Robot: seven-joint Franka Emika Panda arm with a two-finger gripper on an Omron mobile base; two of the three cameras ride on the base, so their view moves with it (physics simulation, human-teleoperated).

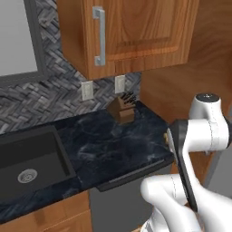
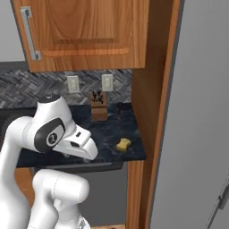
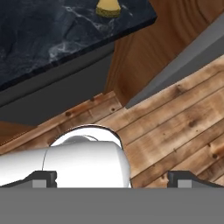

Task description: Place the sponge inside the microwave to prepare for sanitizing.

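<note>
From the left base view, the white arm stands folded at the lower right, in front of the dark marbled stone bench (image 1: 104, 145), which carries a black sink basin (image 1: 31, 163) at its left and a brown wooden knife block (image 1: 122, 108) against the grey herringbone backsplash, under a wooden wall cabinet with a grey bar handle (image 1: 99, 35). From the right base view, the small yellow sponge (image 2: 123, 144) lies flat on the bench near its front right corner, close to the tall wooden side panel (image 2: 154, 112) and well apart from the knife block; the arm's bent upper link sits to the sponge's left and lower. In the hand view, the pincer (image 3: 112, 178) looks down past the bench edge at the plank floor (image 3: 175, 131), with the sponge just at the top edge; its two dark fingertips (image 3: 41, 178) stand wide apart with nothing between them. The step in hand, I judge, is reaching for the sponge. To do it well, the hand should rise above the bench edge, come over the sponge from above, keep clear of the side panel, and close squarely across its narrow width.
</note>
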